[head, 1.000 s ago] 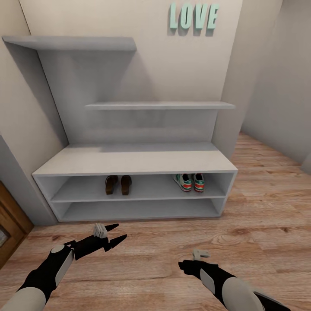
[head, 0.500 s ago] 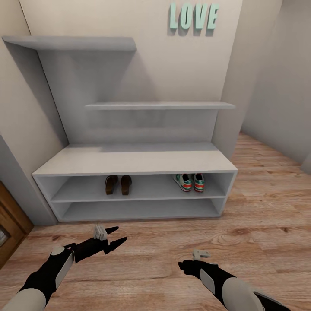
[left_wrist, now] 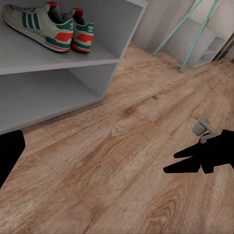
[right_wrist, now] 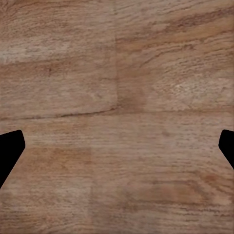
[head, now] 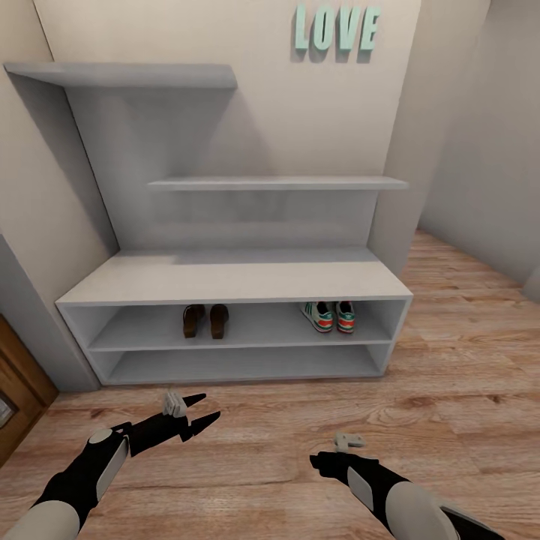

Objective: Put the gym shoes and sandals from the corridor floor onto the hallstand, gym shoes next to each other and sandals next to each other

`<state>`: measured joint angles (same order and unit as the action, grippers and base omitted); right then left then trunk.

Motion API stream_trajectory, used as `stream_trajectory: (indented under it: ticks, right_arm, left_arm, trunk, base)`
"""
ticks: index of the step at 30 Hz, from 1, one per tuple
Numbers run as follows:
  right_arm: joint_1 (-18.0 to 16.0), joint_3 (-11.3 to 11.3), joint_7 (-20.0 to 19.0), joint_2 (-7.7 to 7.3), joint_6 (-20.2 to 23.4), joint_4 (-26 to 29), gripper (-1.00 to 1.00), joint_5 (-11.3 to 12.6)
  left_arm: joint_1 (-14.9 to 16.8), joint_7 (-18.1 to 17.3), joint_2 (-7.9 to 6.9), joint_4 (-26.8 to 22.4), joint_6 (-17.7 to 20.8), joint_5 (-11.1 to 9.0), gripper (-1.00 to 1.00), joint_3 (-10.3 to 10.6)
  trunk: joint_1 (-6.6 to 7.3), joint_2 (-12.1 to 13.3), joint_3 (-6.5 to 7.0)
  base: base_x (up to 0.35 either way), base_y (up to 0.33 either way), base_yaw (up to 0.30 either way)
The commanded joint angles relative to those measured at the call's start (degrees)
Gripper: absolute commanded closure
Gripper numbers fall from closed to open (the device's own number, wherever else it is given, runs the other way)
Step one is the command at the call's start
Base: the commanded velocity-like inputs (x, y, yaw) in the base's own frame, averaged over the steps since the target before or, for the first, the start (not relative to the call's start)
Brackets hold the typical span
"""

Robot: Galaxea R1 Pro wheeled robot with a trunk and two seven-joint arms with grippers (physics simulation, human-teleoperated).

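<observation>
At the far left we see a strip of brown wooden door [head: 19, 390] beside a grey wall edge; next to it stands the hallstand [head: 232, 281], a light grey unit set against a pale beige wall, with a wide bench top, two open tiers below and two staggered shelves above. On the upper tier, left of centre, the two sandals [head: 205, 320] sit side by side, brown and just beside one another; further right on the same tier the two gym shoes [head: 329, 316] stand together, white with green stripes and red patches, and the left wrist view shows them close, heels outward [left_wrist: 51, 27]. Mint letters reading LOVE [head: 335, 30] hang high on the wall; to the right the corridor floor [head: 450, 360] runs on in warm wood-grain planks past a grey wall corner.

Low at the left, our left gripper [head: 201, 406] hangs above the planks with its black fingers spread apart and nothing between them; at the right our right gripper [head: 324, 459] points down at the floor, and its wrist view shows the two finger tips at opposite edges [right_wrist: 117, 146], wide apart over bare boards, holding nothing.
</observation>
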<state>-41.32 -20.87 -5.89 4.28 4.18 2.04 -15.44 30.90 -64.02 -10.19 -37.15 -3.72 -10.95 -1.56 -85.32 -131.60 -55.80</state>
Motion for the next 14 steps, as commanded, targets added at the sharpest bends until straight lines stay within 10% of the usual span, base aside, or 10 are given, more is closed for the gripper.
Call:
stream_trajectory:
  ticks: [1,14]
  right_arm:
    - [0.0,-0.5,-0.2,0.02,0.4,0.2,-1.0,-0.6]
    - [0.0,-0.5,-0.2,0.02,0.4,0.2,-1.0,-0.6]
  left_arm:
    - [0.0,-0.1,-0.01,0.1,-0.4,0.0,-1.0,0.0]
    - [0.0,-0.1,-0.01,0.0,-0.3,0.0,-1.0,0.0]
  trunk:
    - [0.01,0.0,-0.05]
    - [0.01,0.0,-0.05]
  base:
    - [0.0,0.0,0.0]
    - [0.0,0.0,0.0]
